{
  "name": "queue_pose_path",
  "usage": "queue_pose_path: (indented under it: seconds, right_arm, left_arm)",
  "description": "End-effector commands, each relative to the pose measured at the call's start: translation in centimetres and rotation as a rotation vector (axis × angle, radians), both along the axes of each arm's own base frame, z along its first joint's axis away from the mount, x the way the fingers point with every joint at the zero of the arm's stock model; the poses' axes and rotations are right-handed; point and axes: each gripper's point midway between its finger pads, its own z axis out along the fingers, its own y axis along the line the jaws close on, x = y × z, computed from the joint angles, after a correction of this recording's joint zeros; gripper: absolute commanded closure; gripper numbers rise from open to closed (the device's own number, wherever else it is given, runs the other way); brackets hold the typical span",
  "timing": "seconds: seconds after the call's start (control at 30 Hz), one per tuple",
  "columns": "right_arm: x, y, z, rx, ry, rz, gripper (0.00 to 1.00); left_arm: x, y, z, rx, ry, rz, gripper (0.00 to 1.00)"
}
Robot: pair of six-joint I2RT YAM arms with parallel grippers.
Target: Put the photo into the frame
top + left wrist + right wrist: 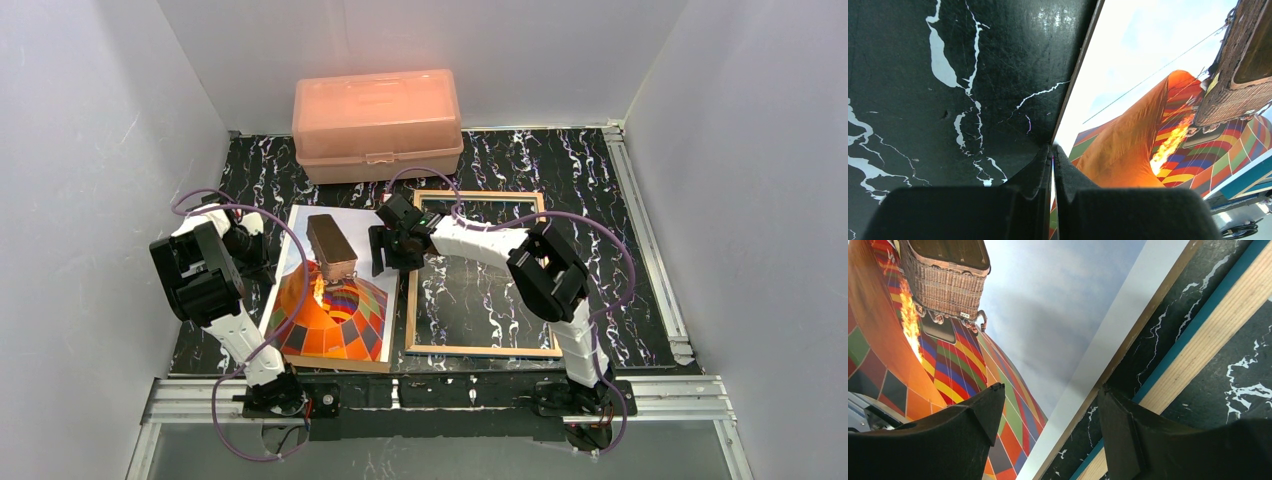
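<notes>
While the photo [335,300] lies at centre left, just beside the frame [480,350], the left gripper [1053,147] is shut tight at its left edge. The right gripper [1048,395] hangs open over its right edge and should pinch only the paper, softly.

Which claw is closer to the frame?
Right. The right claw hangs open beside the frame, between it and the photo; the left claw is shut at the photo's other edge.

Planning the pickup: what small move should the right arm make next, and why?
Probably close the right fingers on the photo's right edge: they stand open astride it, beside the frame, while the left fingers are shut at its left edge.
</notes>
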Motion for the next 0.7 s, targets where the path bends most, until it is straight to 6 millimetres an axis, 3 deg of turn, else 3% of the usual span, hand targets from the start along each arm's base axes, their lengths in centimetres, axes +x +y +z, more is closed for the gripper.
queue_pose_path:
  seconds: [0.0,0.1,0.2,0.47,0.67]
  right_arm:
    - [-0.8,6.1,9.2,0.362,-0.079,0.082,0.25]
    - [-1.3,6.0,11.7,0.443,-0.097,0.079,0.25]
    - [-1.8,6.0,12.9,0.488,-0.092,0.083,0.25]
    - [-2.5,5.9,11.9,0.502,-0.058,0.094,0.25]
    - [-3.0,6.8,14.2,0.738,-0.023,0.125,0.26]
  left_arm:
    - [-1.1,-3.4,-0.3,-0.138,0.047,-0.007,1.00]
    - [-1.2,-3.3,-0.5,-0.134,0.049,-0.011,1.00]
    - [-1.2,-3.3,-0.5,-0.132,0.047,-0.012,1.00]
    - [-1.3,-3.4,-0.5,-0.133,0.050,-0.012,1.00]
    - [-1.4,-3.3,-0.6,-0.132,0.054,-0.017,1.00]
